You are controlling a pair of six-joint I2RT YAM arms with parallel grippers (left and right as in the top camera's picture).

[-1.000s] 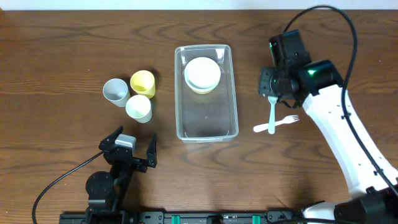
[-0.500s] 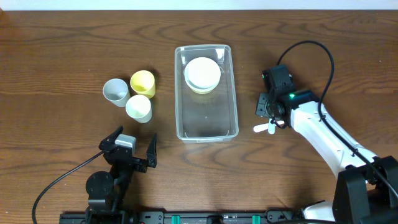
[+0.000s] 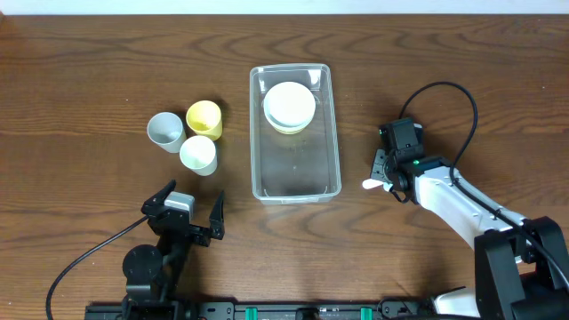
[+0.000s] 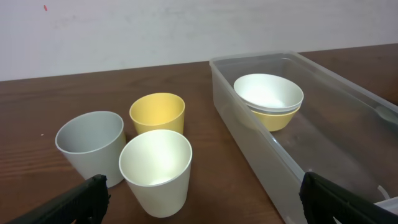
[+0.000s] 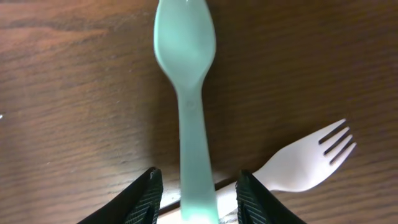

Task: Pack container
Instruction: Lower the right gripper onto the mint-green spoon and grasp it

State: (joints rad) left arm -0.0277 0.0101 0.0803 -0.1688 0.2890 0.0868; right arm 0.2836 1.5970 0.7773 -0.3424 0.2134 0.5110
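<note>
My right end effector [image 5: 198,190] is low over the counter [image 3: 89,71] at 4 o'clock from the container [image 3: 298,164]. Its jaws are apart and straddle the green spoon [image 5: 186,93] at the handle without touching it, squared up so a pinch should, I judge, lift it off the white fork [image 5: 308,158] crossing it. The container sits mid-counter with the stacked bowls [image 3: 290,107] at its 12 o'clock end, leaving room nearer me, and my left end effector [image 3: 188,212] waits wide apart at 7 o'clock.

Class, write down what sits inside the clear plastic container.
Inside the container, at its far end, a white bowl tops a stack with a yellow bowl beneath. The white bowl hides the stack's inside.
</note>
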